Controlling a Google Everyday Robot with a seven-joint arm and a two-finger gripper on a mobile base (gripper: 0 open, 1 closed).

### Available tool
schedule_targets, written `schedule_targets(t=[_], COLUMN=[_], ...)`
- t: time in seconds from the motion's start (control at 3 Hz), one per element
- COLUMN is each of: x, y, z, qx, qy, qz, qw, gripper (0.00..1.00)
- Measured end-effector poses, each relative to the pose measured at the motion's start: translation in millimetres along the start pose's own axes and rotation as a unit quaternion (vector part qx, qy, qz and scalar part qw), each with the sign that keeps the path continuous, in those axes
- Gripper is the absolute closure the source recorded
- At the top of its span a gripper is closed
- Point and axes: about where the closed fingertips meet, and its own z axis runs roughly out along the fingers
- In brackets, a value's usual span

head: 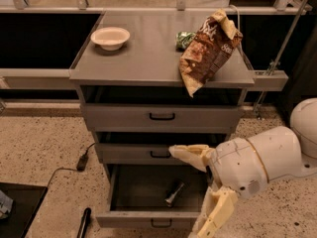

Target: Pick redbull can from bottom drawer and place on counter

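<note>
The end effector [186, 192] hangs in front of the cabinet's lower right, its two pale fingers [190, 154] spread wide apart with nothing between them. That looks like readiness to straddle a narrow object. Just beyond it, the redbull can [174, 193] lies tipped on its side on the floor of the bottom drawer [148, 218]. The drawer is pulled well out, so its inside is open from above. Because the can lies flat, the grasp probably has to close across its body.

On the tabletop [143, 58], a brown chip bag [209, 47] overhangs the front edge, with a green wrapper [185, 38] behind it and a bowl [110, 36] far left. The bare middle seems the sensible landing spot.
</note>
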Motion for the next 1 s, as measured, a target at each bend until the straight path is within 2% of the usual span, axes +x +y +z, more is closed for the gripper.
schedule_targets(t=[0.33,0.67,1.0], x=[0.0,0.1,-1.0], y=[0.0,-26.7,-73.2], z=[0.0,18.5,80.3], qx=[0.0,0.019,0.022], qy=[0.0,0.012,0.039], qz=[0.0,-0.004,-0.002], qw=[1.0,0.9997,0.999], gripper=[0.0,0.0,0.0])
